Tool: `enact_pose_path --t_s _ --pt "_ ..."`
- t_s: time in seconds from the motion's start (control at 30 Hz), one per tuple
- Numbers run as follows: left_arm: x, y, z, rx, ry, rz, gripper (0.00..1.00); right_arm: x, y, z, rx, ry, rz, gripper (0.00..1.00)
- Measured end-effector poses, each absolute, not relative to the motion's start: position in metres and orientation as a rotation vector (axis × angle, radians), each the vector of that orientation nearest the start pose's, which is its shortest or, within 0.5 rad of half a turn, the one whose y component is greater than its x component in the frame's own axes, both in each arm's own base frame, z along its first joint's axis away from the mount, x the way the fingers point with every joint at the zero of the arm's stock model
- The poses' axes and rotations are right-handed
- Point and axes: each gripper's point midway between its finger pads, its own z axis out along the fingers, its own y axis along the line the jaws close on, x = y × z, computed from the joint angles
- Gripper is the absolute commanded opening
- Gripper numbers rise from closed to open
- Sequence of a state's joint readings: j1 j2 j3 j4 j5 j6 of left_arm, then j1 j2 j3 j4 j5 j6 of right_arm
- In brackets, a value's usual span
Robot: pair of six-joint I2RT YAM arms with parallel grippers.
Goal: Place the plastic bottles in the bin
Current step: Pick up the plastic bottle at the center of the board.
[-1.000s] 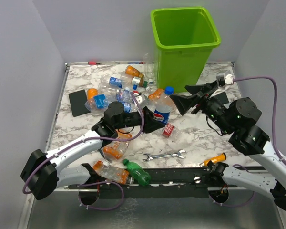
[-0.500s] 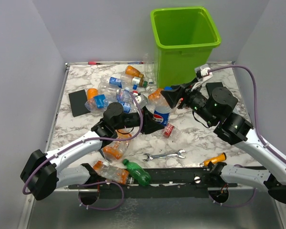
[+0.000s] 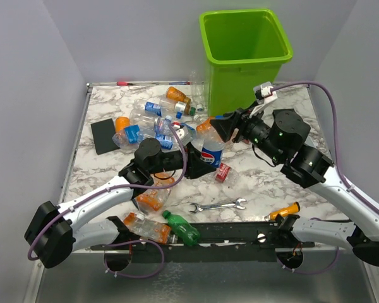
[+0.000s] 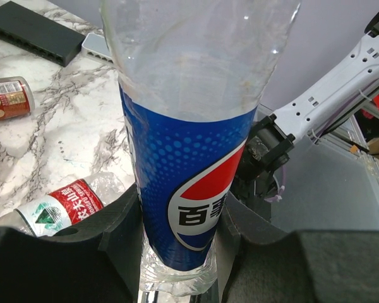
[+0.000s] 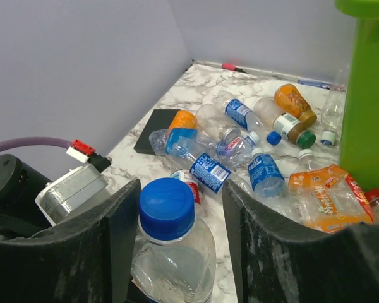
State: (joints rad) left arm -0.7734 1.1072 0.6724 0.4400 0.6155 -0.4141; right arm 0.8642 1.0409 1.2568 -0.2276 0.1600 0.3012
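Observation:
A clear Pepsi-labelled bottle (image 3: 213,150) with a blue cap (image 5: 167,202) is held upright above mid-table. My left gripper (image 3: 201,165) is shut on its lower body (image 4: 189,158), one black pad pressed to each side. My right gripper (image 3: 223,126) is open, with a finger on either side of the cap and neck. Its left finger is close against the bottle, and a narrow gap shows at the right finger (image 5: 240,208). More plastic bottles (image 3: 158,117) lie heaped at the back left. The lime-green bin (image 3: 245,63) stands behind the right gripper.
Near the front lie an orange bottle (image 3: 153,197), a green one (image 3: 180,227) and a clear one (image 3: 145,226). A small red-labelled bottle (image 3: 224,172) lies beside the held bottle. A wrench (image 3: 218,206) and a screwdriver (image 3: 284,211) rest near the front edge, and a black pad (image 3: 105,136) lies at the left.
My right gripper has swung left from beside the bin to the Pepsi bottle's top and narrowed its jaws around the cap. The left gripper has kept its hold.

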Motion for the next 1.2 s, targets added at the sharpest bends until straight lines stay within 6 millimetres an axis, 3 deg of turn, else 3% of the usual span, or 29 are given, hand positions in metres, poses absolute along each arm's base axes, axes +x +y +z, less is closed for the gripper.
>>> enact_pose_path --t_s 0.2,0.3,0.4,0.43,0.57,0.63,0.73,0.83,1.0,1.1,1.2 --pt "0.175 -0.331 0.264 0.823 1.546 -1.37 0.33 0.247 0.269 0.406 -0.328 1.624 0.79 0.27" --pt "0.175 -0.331 0.263 0.824 1.546 -1.369 0.51 0.246 0.27 0.405 -0.335 1.633 0.795 0.01" --pt "0.175 -0.33 0.263 0.817 1.543 -1.361 0.94 0.245 0.27 0.404 -0.348 1.643 0.787 0.0" --pt "0.175 -0.33 0.263 0.815 1.538 -1.355 0.99 0.245 0.269 0.404 -0.349 1.648 0.785 0.0" --pt "0.183 -0.321 0.265 0.757 1.518 -1.276 0.99 0.244 0.264 0.413 -0.345 1.65 0.761 0.0" --pt "0.189 -0.312 0.269 0.708 1.498 -1.217 0.99 0.247 0.257 0.435 -0.339 1.621 0.727 0.0" --pt "0.198 -0.295 0.282 0.63 1.445 -1.121 0.99 0.253 0.243 0.496 -0.293 1.507 0.673 0.0" --pt "0.207 -0.277 0.294 0.571 1.391 -1.015 0.99 0.256 0.213 0.57 -0.206 1.327 0.589 0.0" --pt "0.213 -0.245 0.298 0.501 1.344 -0.856 0.99 0.268 0.158 0.657 -0.022 1.072 0.353 0.0" --pt "0.218 -0.23 0.291 0.461 1.341 -0.78 0.99 0.294 0.131 0.687 0.087 0.974 0.23 0.0" --pt "0.226 -0.219 0.288 0.422 1.351 -0.709 0.99 0.337 0.104 0.689 0.187 0.932 0.118 0.0"
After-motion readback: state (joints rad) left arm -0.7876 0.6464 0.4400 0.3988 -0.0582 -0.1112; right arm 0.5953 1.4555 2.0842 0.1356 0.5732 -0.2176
